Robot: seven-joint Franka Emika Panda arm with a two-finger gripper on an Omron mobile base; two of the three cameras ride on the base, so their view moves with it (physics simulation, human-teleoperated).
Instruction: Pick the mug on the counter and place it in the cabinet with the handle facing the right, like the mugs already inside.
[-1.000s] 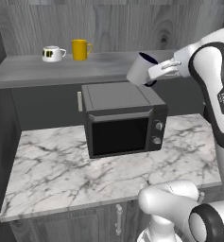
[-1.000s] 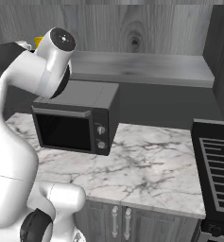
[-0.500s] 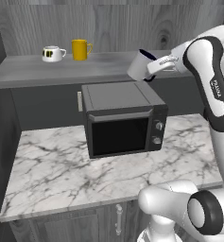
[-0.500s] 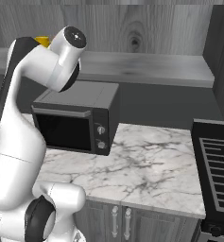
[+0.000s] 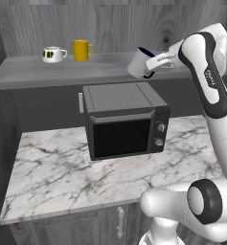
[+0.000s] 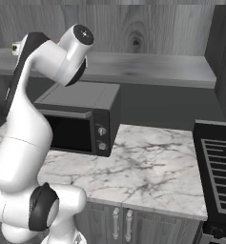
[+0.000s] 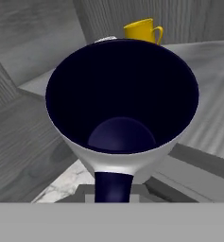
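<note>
White arm: rises from the base at the lower right of the left base view, runs up past the microwave, bends at an elbow high on the right and reaches leftward, forearm roughly level with the cabinet shelf.
Gripper: at the end of that reach, pointing left, jaws clenched on the mug.
Mug: light grey with navy inside, held tilted in the air, mouth turned up and toward the hand; it sits at the shelf's front edge, above the microwave's right rear corner.
Mug in hand view: the navy bowl opens straight at the camera, the dark handle pointing down toward the fingers.
Cabinet contents: yellow mug and white cup stand close together at the left of the shelf, well apart from the held mug.
Open room: bare shelf runs between the yellow mug and the held mug; the right base view shows more bare shelf stretching right to a dark side wall.
Edges: microwave top lies just below the shelf's underside.
Counter: marble free in front of and left of the microwave.
</note>
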